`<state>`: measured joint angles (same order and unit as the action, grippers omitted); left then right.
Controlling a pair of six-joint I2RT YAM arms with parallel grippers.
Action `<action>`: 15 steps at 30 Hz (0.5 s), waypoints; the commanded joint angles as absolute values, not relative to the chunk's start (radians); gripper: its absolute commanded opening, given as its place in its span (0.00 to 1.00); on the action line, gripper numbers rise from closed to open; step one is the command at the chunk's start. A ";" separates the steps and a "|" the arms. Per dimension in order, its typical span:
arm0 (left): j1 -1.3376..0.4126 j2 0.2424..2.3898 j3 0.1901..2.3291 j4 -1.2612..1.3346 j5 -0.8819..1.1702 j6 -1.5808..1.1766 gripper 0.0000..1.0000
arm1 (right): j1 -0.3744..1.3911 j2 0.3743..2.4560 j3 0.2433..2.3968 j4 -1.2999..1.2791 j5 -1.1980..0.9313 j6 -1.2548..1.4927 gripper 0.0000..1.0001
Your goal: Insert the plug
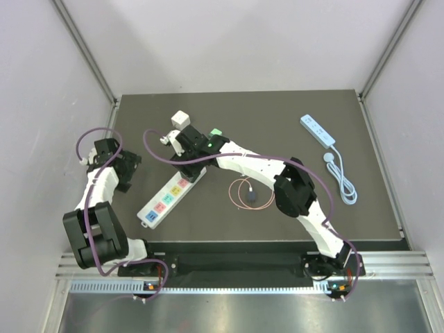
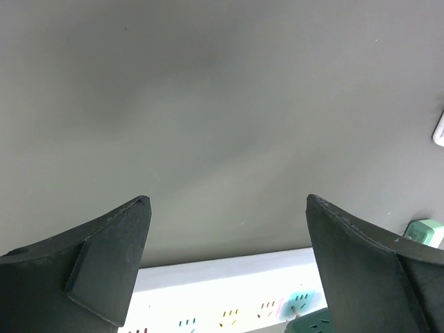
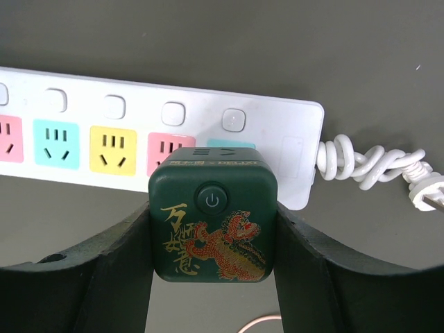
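Note:
A dark green cube plug (image 3: pixel 212 222) with a gold and red lion print sits between the fingers of my right gripper (image 3: pixel 212 208), which is shut on its sides. It stands over the light blue end socket of the long white power strip (image 3: pixel 139 111); its pins are hidden. From above, the right gripper (image 1: pixel 198 147) covers the far end of the power strip (image 1: pixel 165 200). My left gripper (image 2: pixel 227 201) is open and holds nothing, just left of the power strip (image 2: pixel 229 277). Seen from above, the left gripper (image 1: pixel 127 170) hovers beside the strip.
A white cube adapter (image 1: pixel 180 119) and a light green cube (image 1: pixel 216 132) lie behind the right gripper. A coiled pink cable (image 1: pixel 244 193) lies mid-table. A second small white power strip (image 1: pixel 318 130) with its cord (image 1: pixel 343 182) is at the back right.

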<state>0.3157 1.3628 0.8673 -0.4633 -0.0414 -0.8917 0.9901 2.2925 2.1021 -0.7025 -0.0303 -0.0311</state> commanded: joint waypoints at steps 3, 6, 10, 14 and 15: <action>0.325 1.310 0.845 -0.408 -0.031 -0.897 0.97 | 1.000 2.319 2.120 -0.617 0.032 -0.048 0.00; 0.327 1.312 0.853 -0.413 -0.032 -0.896 0.97 | 1.000 2.327 2.144 -0.621 0.043 -0.048 0.00; 0.330 1.315 0.859 -0.428 -0.040 -0.899 0.97 | 0.997 2.309 2.161 -0.627 0.054 -0.051 0.00; 0.331 1.312 0.854 -0.428 -0.044 -0.908 0.97 | 0.993 2.289 2.178 -0.634 0.048 -0.048 0.00; 0.333 1.313 0.854 -0.428 -0.046 -0.911 0.97 | 0.994 2.287 2.180 -0.630 0.046 -0.051 0.00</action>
